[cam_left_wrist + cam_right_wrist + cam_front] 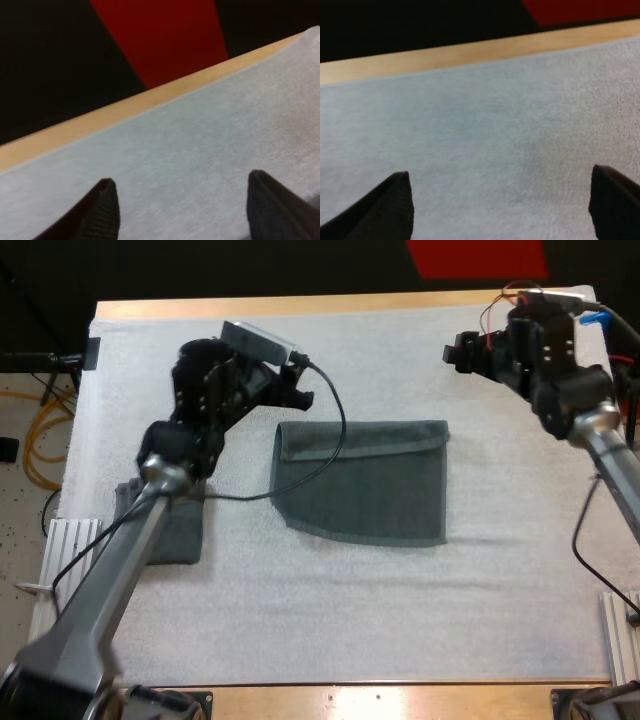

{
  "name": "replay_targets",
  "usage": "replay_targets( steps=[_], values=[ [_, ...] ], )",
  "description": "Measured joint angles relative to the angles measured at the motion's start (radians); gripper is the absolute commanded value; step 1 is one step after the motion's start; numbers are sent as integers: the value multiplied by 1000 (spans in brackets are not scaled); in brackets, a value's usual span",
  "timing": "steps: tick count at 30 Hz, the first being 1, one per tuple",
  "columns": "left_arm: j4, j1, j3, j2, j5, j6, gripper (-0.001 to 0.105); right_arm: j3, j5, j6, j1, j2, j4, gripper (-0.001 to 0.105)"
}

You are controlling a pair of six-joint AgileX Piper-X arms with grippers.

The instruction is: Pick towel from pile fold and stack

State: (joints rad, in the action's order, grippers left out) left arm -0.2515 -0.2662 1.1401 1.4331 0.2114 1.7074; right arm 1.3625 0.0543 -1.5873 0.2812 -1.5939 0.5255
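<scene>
Left claw [181, 180] and right claw [500, 172] agape

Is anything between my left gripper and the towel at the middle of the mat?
Nothing visible does. The left gripper is by the far left corner of the towel, fingers open, with only bare white mat between them.

high view: sitting behind both arms, looking forward and down, taking in the whole mat [350, 640] on the table [300, 306]. left wrist view: riding the left gripper [181, 178], hanging high over the mat, facing the table's far edge aslant. right wrist view: riding the right gripper [500, 171], facing that edge squarely. all three sharing the mat's far strip.
</scene>
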Motion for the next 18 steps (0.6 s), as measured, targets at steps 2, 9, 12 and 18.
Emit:
replay_targets(
  steps=[2, 9, 12, 18],
  values=[
    [-56, 0, 0, -60, -18, -24, 54, 0, -28, -3, 4, 43, 26, 70],
    [-234, 0, 0, -228, -33, -64, 54, 1, -86, -6, 47, 148, 131, 57],
    [-311, 0, 0, -301, -34, -66, 54, 1, -93, -9, 81, 177, 183, 39],
    [-518, 0, 0, -421, -34, -64, 55, 3, -94, -14, 154, 213, 306, 17]
  ],
)
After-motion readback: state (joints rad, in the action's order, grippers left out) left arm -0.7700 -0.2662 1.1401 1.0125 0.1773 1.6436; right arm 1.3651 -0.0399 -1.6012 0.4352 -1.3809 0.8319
